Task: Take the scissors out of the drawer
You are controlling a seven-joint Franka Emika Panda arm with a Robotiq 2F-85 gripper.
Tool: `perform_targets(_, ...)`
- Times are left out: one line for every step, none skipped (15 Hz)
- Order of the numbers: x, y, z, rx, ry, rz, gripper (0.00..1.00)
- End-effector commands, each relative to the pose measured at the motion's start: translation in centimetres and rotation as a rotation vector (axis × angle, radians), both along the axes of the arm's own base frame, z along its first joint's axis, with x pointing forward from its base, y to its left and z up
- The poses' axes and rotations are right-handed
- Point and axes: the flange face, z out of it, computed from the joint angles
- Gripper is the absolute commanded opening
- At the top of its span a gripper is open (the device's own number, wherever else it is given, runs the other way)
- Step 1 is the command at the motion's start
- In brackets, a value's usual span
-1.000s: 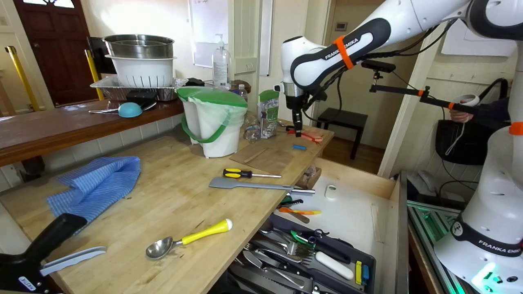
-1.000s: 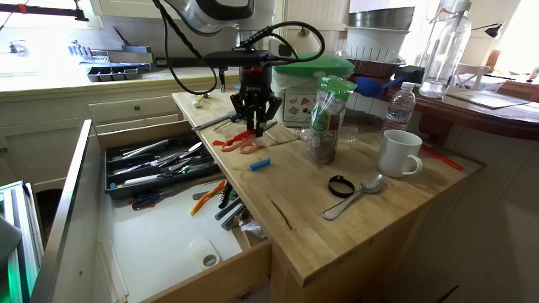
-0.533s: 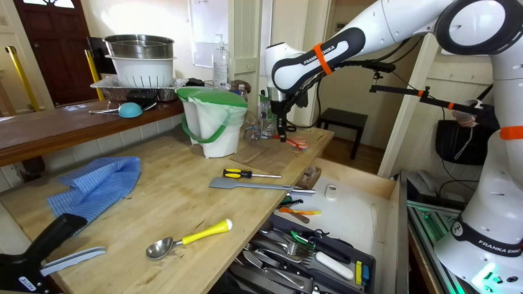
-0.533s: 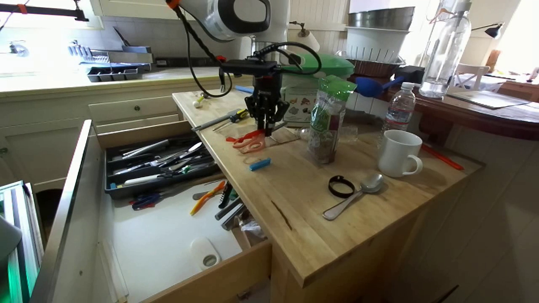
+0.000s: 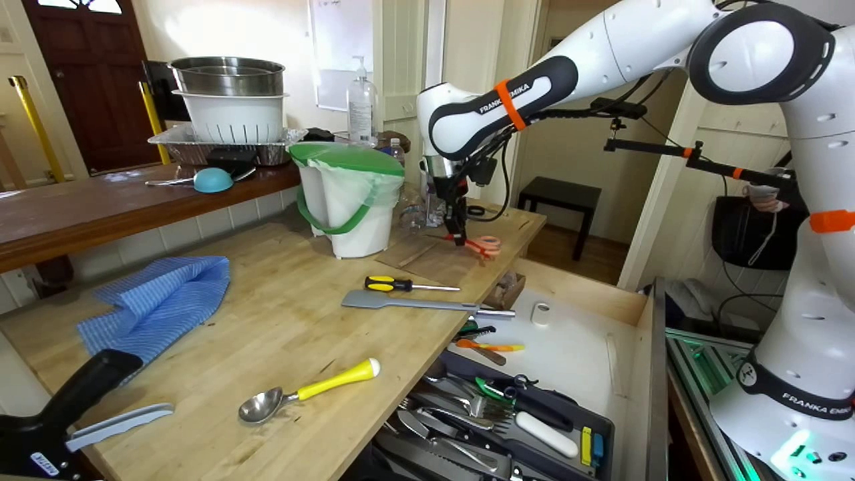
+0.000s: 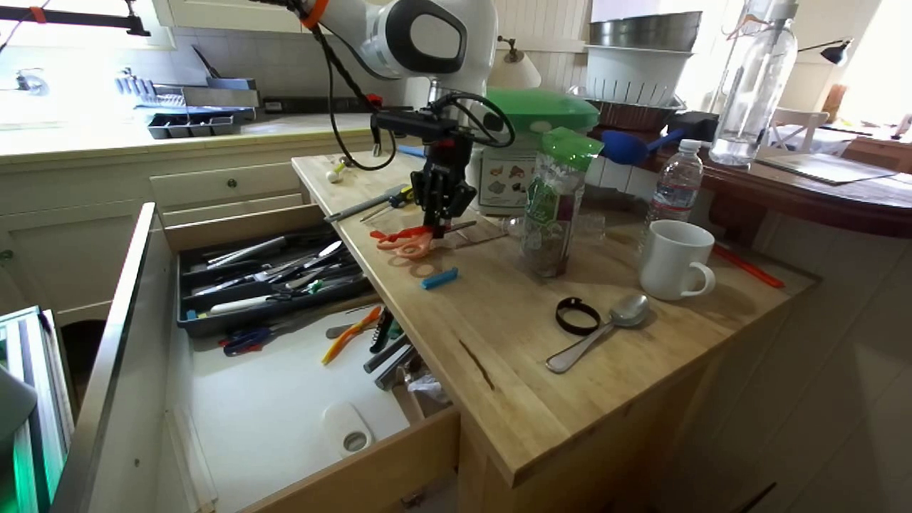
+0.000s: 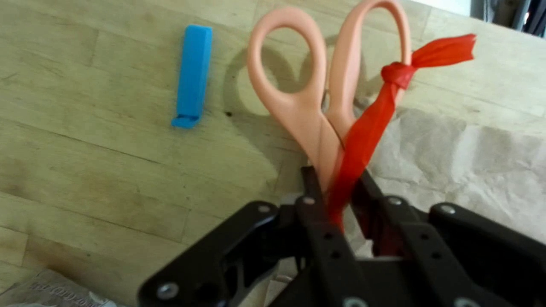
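Observation:
The scissors (image 7: 307, 123) have orange handles with a red ribbon tied on. My gripper (image 7: 337, 172) is shut on them where the handles meet the blades. In the wrist view the handle loops point up the picture and the blades are hidden behind the fingers. In both exterior views the gripper (image 5: 459, 242) (image 6: 436, 229) holds the scissors (image 5: 475, 246) (image 6: 422, 244) a little above the worktop, with a shadow beneath the loops. A bit of blade shows past the fingers. The drawer (image 6: 370, 459) stands open beside the worktop; it also shows in an exterior view (image 5: 658, 374).
A blue clip (image 6: 439, 278) lies near the scissors. A brown paper sheet (image 5: 427, 259), a green-lidded bucket (image 5: 364, 227), a bag (image 6: 556, 228), a screwdriver (image 5: 391, 284) and a grey spatula (image 5: 401, 302) are around the gripper. A cutlery tray (image 6: 187, 324) sits inside the drawer.
My gripper has carried the scissors across the worktop, away from the blue clip and toward the brown paper, and now tilts slightly. The scissors stay in its grip. The drawer has not moved.

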Motion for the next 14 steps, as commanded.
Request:
perform_targets(0.4,0.3,-0.3,0.021,0.012,-0.043,0.51)
perform_targets(0.3,0.6,0.2,0.017,0.017,-0.022,0.56)
perform_targets(0.1,0.8,1.1,0.012,0.014,-0.007,0.65)
perform_targets(-0.1,1.1,2.1,0.012,0.005,0.007,0.72)
perform_targets(-0.5,1.8,4.0,-0.008,-0.008,0.032,0.78)
perform_targets(-1.1,2.6,5.9,-0.022,-0.026,0.069,0.87)
perform_targets(-1.8,3.6,8.1,-0.046,-0.048,0.115,0.94)
perform_targets(-2.3,4.4,9.9,-0.066,-0.055,0.155,1.0)
perform_targets(-3.2,5.3,11.8,-0.068,-0.072,0.198,1.0)
perform_targets(-4.2,6.2,13.4,-0.067,-0.093,0.23,1.0)
perform_targets(-5.1,6.9,15.2,-0.07,-0.112,0.248,1.0)
perform_targets(-5.9,7.4,16.5,-0.089,-0.126,0.233,1.0)
perform_targets(-2.9,6.3,15.0,-0.077,-0.132,0.213,1.0)
perform_targets(-3.6,6.7,16.5,-0.082,-0.151,0.218,1.0)
